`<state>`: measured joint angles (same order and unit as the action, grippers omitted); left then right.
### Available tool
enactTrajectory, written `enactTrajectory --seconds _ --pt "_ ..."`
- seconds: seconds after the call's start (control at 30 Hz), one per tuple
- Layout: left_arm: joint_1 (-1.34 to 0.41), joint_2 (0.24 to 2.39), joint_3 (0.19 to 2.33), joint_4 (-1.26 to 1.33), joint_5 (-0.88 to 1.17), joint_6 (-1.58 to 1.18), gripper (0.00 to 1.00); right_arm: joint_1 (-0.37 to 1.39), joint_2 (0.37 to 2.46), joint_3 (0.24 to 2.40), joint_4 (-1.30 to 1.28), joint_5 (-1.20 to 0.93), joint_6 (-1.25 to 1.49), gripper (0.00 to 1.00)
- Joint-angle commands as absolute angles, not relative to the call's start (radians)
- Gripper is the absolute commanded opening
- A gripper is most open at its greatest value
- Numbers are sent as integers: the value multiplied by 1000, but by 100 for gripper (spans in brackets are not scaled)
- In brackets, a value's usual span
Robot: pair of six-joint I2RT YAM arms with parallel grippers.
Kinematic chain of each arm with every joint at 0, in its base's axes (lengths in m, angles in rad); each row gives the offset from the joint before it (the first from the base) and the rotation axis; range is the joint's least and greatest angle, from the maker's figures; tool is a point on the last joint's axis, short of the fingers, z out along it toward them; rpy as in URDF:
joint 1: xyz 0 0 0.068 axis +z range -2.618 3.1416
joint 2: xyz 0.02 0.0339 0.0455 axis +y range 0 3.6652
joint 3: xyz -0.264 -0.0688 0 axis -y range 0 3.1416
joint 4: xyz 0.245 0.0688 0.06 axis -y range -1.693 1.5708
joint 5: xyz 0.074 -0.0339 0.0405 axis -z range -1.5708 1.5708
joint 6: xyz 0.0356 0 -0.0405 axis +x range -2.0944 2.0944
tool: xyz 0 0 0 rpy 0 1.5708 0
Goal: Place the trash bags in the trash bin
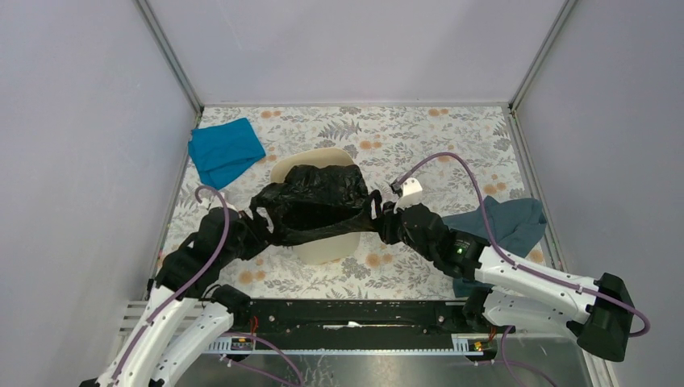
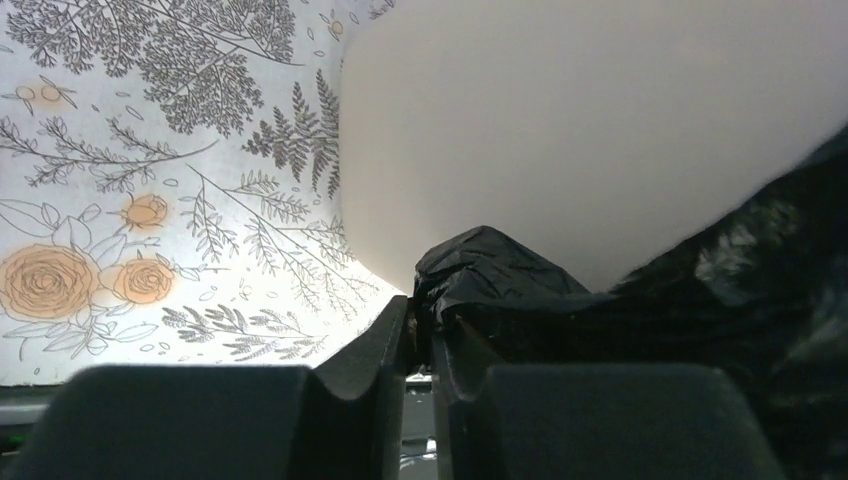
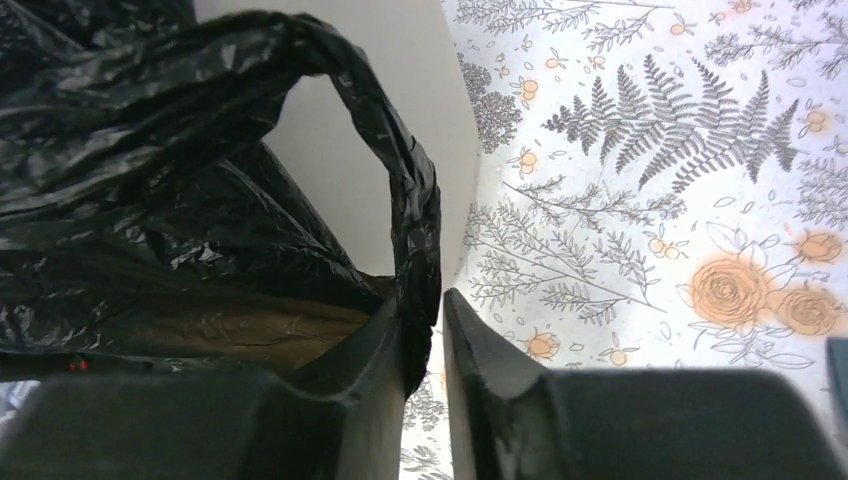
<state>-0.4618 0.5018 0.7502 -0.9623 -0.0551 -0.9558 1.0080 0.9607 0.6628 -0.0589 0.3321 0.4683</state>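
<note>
The black glossy trash bag [image 1: 316, 201] is stretched across the mouth of the beige trash bin [image 1: 327, 246], which stands mid-table. My left gripper [image 1: 256, 230] is at the bin's left side, shut on a bunched edge of the bag [image 2: 495, 272], close to the bin's cream wall [image 2: 580, 130]. My right gripper [image 1: 381, 218] is at the bin's right side. A twisted loop of the bag [image 3: 400, 170] runs down between its fingers [image 3: 425, 315], which are nearly closed on it. The bin's wall [image 3: 350, 190] shows through the loop.
A bright blue cloth [image 1: 226, 151] lies at the far left of the floral tablecloth [image 1: 403, 141]. A dark blue-grey cloth [image 1: 508, 224] lies at the right, partly under my right arm. Grey walls enclose the table on three sides.
</note>
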Motion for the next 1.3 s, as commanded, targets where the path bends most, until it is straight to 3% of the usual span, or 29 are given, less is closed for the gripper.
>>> enactTrajectory --seconds 0.0,0.1,0.2,0.4,0.57,0.7,0.77,0.83,1.0,1.1,1.17,1.27 --pt "-463 558 764 -891 -118 -948 23 1009 946 715 -54 334 332 32" --pt "-463 558 811 -996 -156 -916 37 1009 894 773 -178 306 292 48" --pt "-463 517 877 -1094 -170 -901 61 1009 816 822 -293 261 234 65" --pt "-463 441 1042 -1242 -222 -862 82 1009 755 958 -379 120 86 91" --pt "-463 384 1107 -1168 -208 -805 93 1009 877 1055 -354 43 -108 93" --pt "-463 438 1087 -1016 -186 -766 99 1010 983 1121 -346 2 -212 90" --pt "-463 498 1099 -1001 -226 -765 99 1010 1041 1174 -376 -44 -228 81" --pt "-463 547 1120 -993 -275 -747 94 1010 1095 1229 -408 -62 -225 69" --pt "-463 598 1143 -946 -342 -685 90 1025 1127 1240 -371 -10 -205 68" --pt "-462 605 1123 -915 -329 -677 82 1041 1132 1243 -332 65 -200 61" --pt "-463 615 1111 -908 -323 -681 76 1040 1139 1248 -313 96 -199 53" --pt "-463 620 1092 -897 -327 -684 69 1040 1137 1248 -276 165 -174 29"
